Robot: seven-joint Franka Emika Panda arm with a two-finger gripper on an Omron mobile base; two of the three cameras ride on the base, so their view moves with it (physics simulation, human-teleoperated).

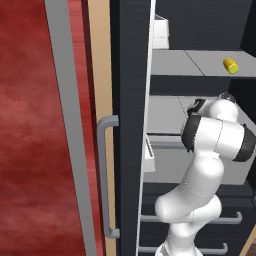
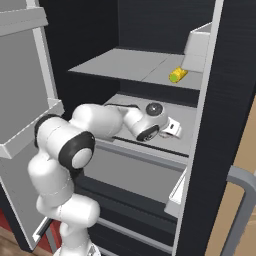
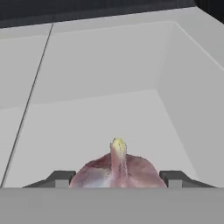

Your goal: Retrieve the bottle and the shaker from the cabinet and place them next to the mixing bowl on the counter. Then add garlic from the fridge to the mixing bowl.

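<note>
You're looking at a pinkish-mauve garlic (image 3: 117, 171) with a pale yellow tip, dark grey finger tips (image 3: 61, 178) beside it, pale grey shelves (image 2: 125, 65) in the dark-bodied fridge (image 1: 131, 60), a yellow-green item (image 1: 230, 65) above, and a mottled red wall (image 1: 25, 150).

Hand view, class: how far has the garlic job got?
Done: the dark fridge with pale grey shelves stands open. In hand: the claw brackets the pinkish garlic bulb on a shelf, not yet lifted. Left: carrying it to the mixing bowl.
</note>
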